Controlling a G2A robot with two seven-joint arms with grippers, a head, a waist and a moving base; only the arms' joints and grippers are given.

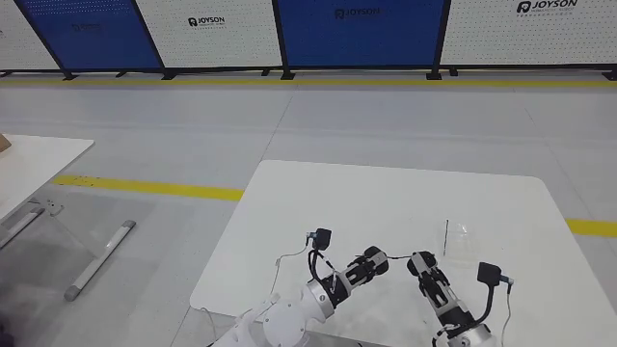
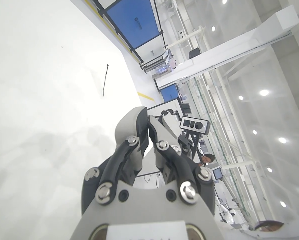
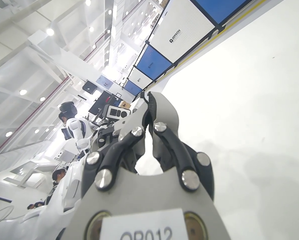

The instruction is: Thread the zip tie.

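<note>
A thin black zip tie [image 1: 446, 234] lies straight and flat on the white table [image 1: 386, 202], to the right of both grippers and apart from them. In the left wrist view the zip tie [image 2: 105, 79] rests well beyond my fingertips, its small head at the far end. My left gripper [image 1: 378, 256] [image 2: 148, 119] is shut on one end of a second thin black zip tie. My right gripper [image 1: 415, 261] [image 3: 148, 102] is also shut and holds the other end. Both hover well above the table's front, tips pointing toward each other and close together.
The table's right half beyond the zip tie is bare except for a clear plastic bag. Its left edge [image 1: 224, 241] drops to the floor. A second white table [image 1: 34, 164] stands farther left. Blue and white panels [image 1: 362, 14] line the back of the room.
</note>
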